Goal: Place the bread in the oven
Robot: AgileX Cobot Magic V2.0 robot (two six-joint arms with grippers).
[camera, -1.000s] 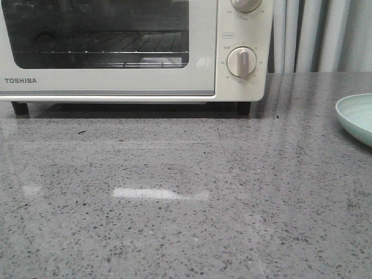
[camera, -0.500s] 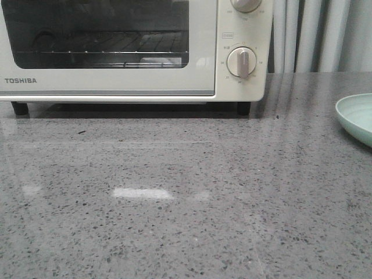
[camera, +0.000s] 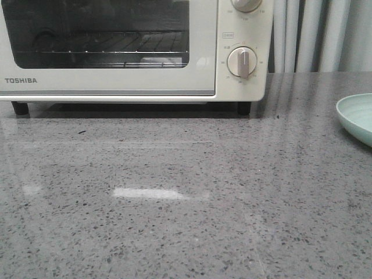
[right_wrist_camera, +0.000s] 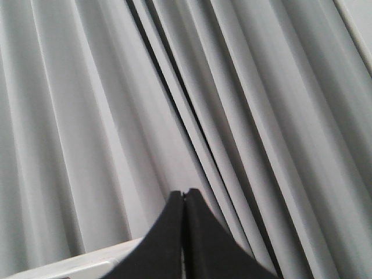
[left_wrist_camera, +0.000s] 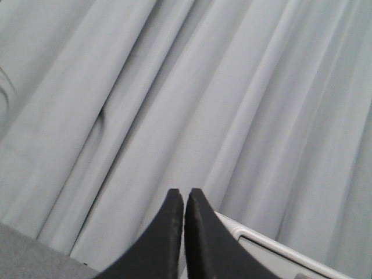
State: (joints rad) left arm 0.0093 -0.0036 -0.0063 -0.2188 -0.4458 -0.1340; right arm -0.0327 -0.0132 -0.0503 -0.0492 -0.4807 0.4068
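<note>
A cream-white Toshiba toaster oven [camera: 133,52] with a dark glass window stands at the back of the grey speckled stone table [camera: 186,197], on short black feet. Its door is shut. Through the glass you can see a wire rack [camera: 104,49] going across the inside. A small pale shape sits low behind the glass near the right side of the window, but it is too dim to tell what it is. No golden-brown roll shows clearly in any view, so where the bread is cannot be told. Two round cream dials [camera: 242,62] sit one above the other on the right side of the oven (the top one is cut off by the edge of the picture).

A pale green round plate [camera: 356,116] pokes in at the right edge of the table, well apart from the oven. Grey curtains [camera: 319,35] hang behind the table.

In the left wrist view, the left gripper [left_wrist_camera: 183,200] has its two black fingers pressed together with nothing between them. It points up at the grey curtains. In the right wrist view, the right gripper [right_wrist_camera: 183,200] also has its black fingers closed tight together, holding nothing, in front of the curtains.
</note>
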